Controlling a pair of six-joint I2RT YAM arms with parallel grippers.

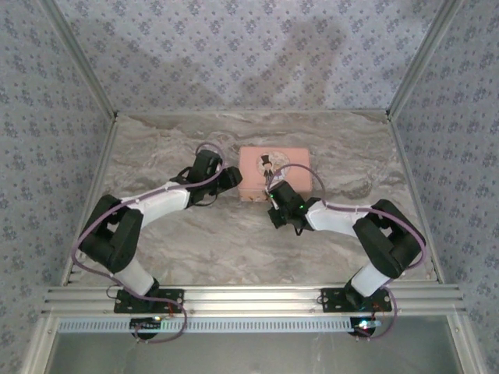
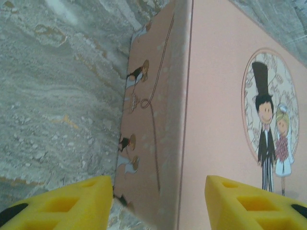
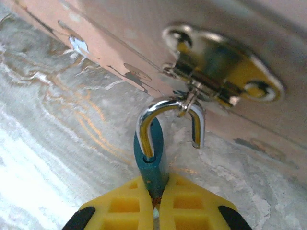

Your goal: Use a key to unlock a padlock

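Closest to me, my right gripper [image 3: 156, 203] has its two yellow fingers pressed together on the dark blue body of the small padlock [image 3: 149, 158], pinching it from both sides. The padlock hangs just above the grey marble table [image 3: 57, 158], right at the front wall of the tin. Its shiny silver shackle [image 3: 158, 108] curves up and hooks through the silver metal hasp [image 3: 216, 67] screwed to the pink rectangular tin [image 2: 216, 110] with the cartoon couple on its lid. One leg of the shackle goes down into the blue body. The other leg ends in the air beside it, so I think the lock is already open. My fingers hide the bottom of the lock, so I cannot tell if the key is in there. Farther along, at the tin's left end, my left gripper [image 2: 158, 201] has its yellow fingers spread apart with the tin's corner between them. I cannot tell if they squeeze it or only stand around it. I think what is left is small: slip the open shackle out of the hasp.
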